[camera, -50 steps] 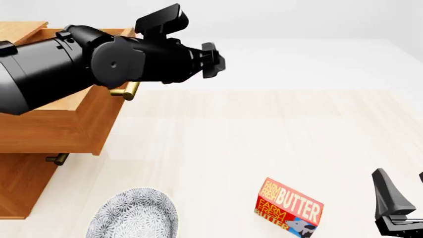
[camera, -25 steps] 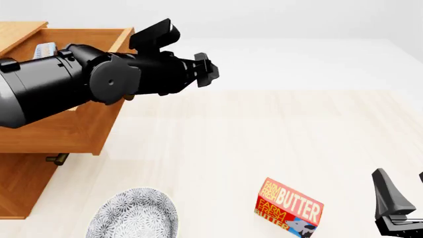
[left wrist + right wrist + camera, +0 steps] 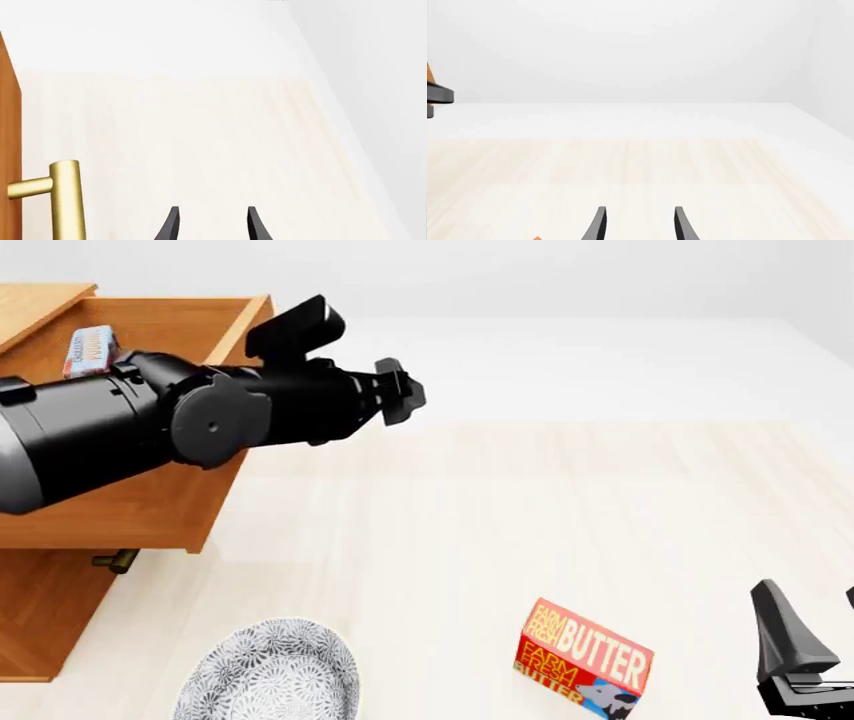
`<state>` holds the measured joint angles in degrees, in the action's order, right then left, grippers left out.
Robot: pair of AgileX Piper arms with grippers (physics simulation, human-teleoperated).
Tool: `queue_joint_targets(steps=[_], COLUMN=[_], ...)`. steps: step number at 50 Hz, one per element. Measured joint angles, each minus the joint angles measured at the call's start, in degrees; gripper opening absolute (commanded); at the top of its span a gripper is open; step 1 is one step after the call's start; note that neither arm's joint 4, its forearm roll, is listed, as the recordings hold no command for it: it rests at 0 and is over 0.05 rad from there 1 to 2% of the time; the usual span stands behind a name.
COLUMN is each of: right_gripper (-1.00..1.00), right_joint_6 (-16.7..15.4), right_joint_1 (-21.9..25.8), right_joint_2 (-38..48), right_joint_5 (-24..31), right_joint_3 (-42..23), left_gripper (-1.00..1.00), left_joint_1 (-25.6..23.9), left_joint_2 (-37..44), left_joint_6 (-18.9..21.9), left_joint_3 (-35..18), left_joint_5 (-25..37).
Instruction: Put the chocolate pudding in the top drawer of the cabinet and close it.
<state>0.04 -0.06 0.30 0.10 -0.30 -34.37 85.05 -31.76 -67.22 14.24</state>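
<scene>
Your chocolate pudding point(image 3: 91, 350) already lies inside the top drawer point(image 3: 134, 505), near its back left corner, so only the closing looks left to do. The drawer stands pulled well out of the cabinet point(image 3: 40, 620), its front panel facing right and the lower drawer's handle point(image 3: 115, 561) peeking out beneath it.

Your left hand point(image 3: 398, 392) hangs in the air just beyond the drawer's front right corner, pointing out across the counter point(image 3: 534, 520). In its wrist view the fingers point(image 3: 172, 225) stand a moderate gap apart with nothing between them, and the brass handle point(image 3: 67, 200) sits just beside them, not touching. That placement makes sense for a push: you are clear of the drawer's opening and next to its front.

Your right hand point(image 3: 801, 660) rests low at the near right edge, fingers point(image 3: 680, 225) likewise parted and empty, well away from the work. The butter box point(image 3: 583, 650) and the patterned plate point(image 3: 274, 672) sit near you, out of the drawer's path.
</scene>
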Motion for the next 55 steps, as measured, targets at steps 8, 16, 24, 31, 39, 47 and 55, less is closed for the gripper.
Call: queue_joint_targets(steps=[8, 16, 24, 31, 39, 47, 55], right_gripper=[1.00, 1.00, 1.00, 1.00, 1.00, 1.00, 1.00], right_joint_6=[0.0, 0.0, 0.0, 0.0, 0.0, 0.0, 0.0], right_joint_1=[0.0, 0.0, 0.0, 0.0, 0.0, 0.0, 0.0], right_joint_2=[0.0, 0.0, 0.0, 0.0, 0.0, 0.0, 0.0], right_joint_5=[0.0, 0.0, 0.0, 0.0, 0.0, 0.0, 0.0], right_joint_3=[0.0, 0.0, 0.0, 0.0, 0.0, 0.0, 0.0], left_gripper=[1.00, 1.00, 1.00, 1.00, 1.00, 1.00, 1.00], left_joint_1=[0.6, 1.0, 1.9, 2.6, 3.3, 3.9, 4.3], left_joint_2=[-0.4, -0.7, -1.2, -1.5, -1.8, -2.1, -2.3], left_joint_6=[-0.4, -0.4, -0.2, 0.1, 0.4, 0.8, 1.1], left_joint_3=[1.1, 1.5, 2.0, 2.4, 2.8, 3.3, 3.6], left_joint_5=[-0.5, -0.6, -0.6, -0.7, -0.7, -0.5, -0.6])
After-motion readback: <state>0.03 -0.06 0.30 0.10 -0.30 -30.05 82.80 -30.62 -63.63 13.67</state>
